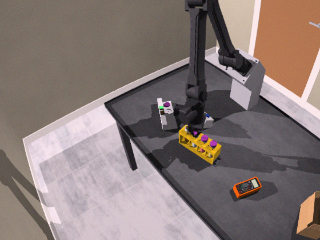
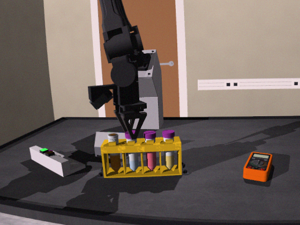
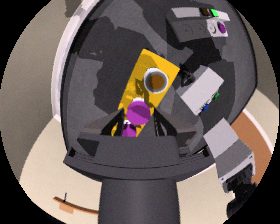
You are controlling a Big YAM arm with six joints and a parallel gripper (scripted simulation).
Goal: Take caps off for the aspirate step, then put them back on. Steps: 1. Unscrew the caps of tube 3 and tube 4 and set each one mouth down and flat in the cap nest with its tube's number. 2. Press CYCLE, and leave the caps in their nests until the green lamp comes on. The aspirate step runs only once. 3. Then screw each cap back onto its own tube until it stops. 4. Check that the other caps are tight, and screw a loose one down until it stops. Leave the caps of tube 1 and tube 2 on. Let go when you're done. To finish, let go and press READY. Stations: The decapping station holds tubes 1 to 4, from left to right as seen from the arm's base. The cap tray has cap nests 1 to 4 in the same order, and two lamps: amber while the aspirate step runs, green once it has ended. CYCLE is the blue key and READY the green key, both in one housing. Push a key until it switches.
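1. Tube 3's cap (image 1: 195, 133) (image 2: 130, 134) (image 3: 138, 113): purple, on its tube in the rack (image 1: 218, 152) (image 2: 142, 148) (image 3: 145, 57); partly hidden by fingers.
2. Claw (image 1: 195, 134) (image 2: 133, 137) (image 3: 139, 110): spread around that cap, unclamped.
3. Tube 4 (image 1: 187, 128) (image 2: 113, 137) (image 3: 156, 80): uncapped, at rack's end.
4. Tray (image 1: 170, 122) (image 2: 48, 160) (image 3: 186, 33): beyond that end; one purple cap (image 1: 167, 104) (image 3: 222, 28), green lamp (image 1: 161, 107) (image 2: 43, 150) (image 3: 214, 13) lit.
5. Housing (image 1: 208, 123) (image 2: 100, 143) (image 3: 200, 90): rack's base side, partly hidden.
6. Multimeter (image 1: 247, 187) (image 2: 257, 166): past rack's other end.
7. Carton (image 1: 307, 214): farther, cut off.
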